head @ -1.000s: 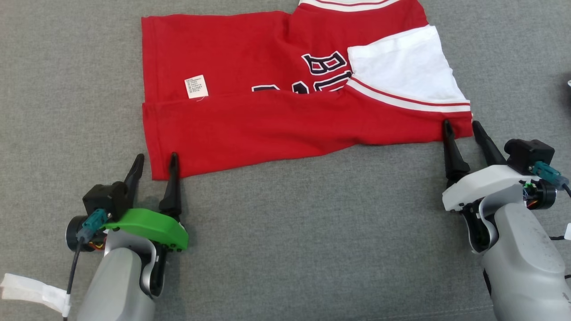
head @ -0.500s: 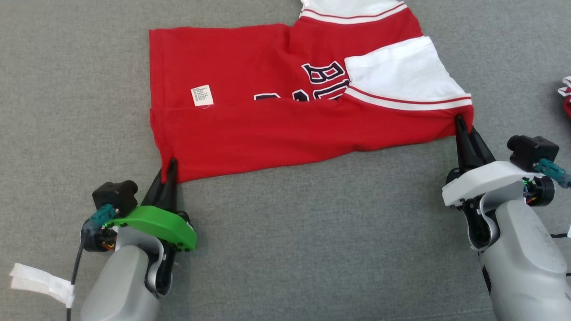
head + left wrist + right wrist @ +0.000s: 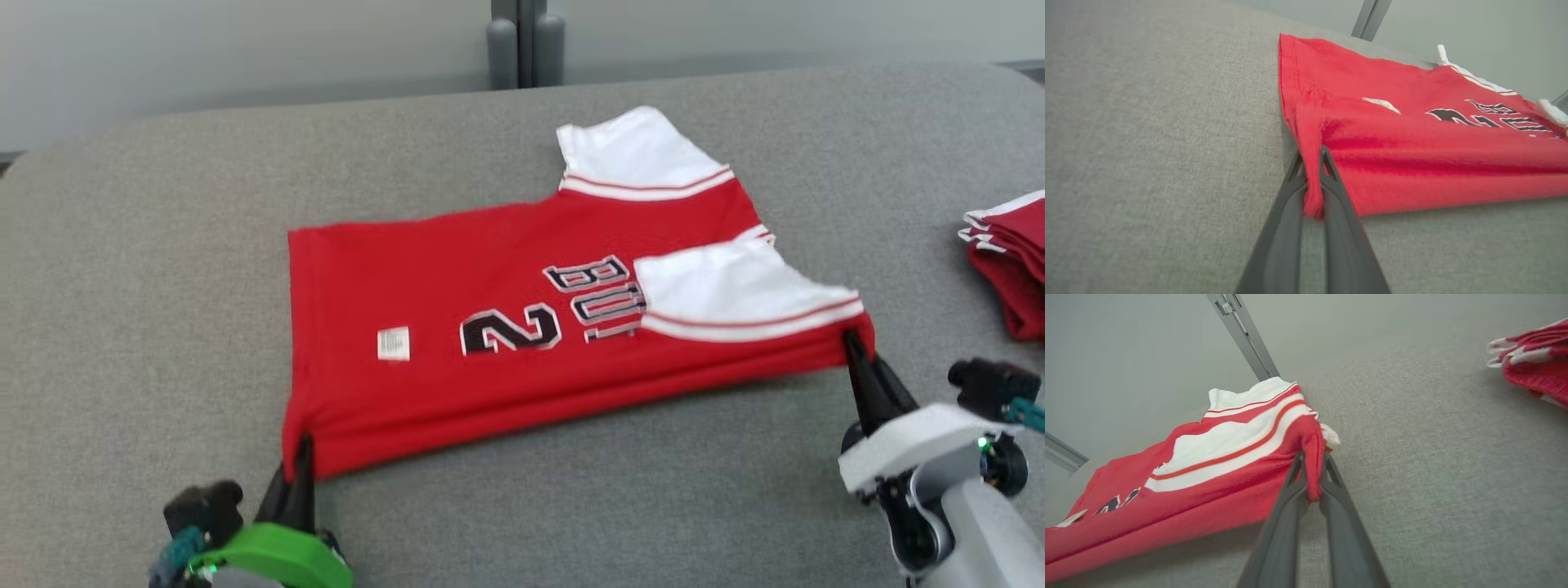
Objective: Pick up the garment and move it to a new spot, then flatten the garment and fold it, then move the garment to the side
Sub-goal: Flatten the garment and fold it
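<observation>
The garment (image 3: 506,269), a red jersey with white sleeves, black-and-white lettering and a number 2, lies across the grey table with its near edge raised off the surface. My left gripper (image 3: 300,447) is shut on the garment's near left corner (image 3: 1312,192). At the near right corner (image 3: 1312,477), under the white sleeve (image 3: 727,290), my right gripper (image 3: 853,341) is shut on the cloth. The far sleeve (image 3: 633,155) lies flat at the back.
A smaller pile of red cloth with white-striped hems (image 3: 1008,261) sits at the table's right edge, also in the right wrist view (image 3: 1535,359). A grey post (image 3: 518,41) stands behind the table's far edge. Bare grey table (image 3: 163,245) spreads left and in front.
Both grippers went from open at the garment's near edge to shut on its corners and lifted that edge. The head camera tilted up, so the far edge and wall came into view.
</observation>
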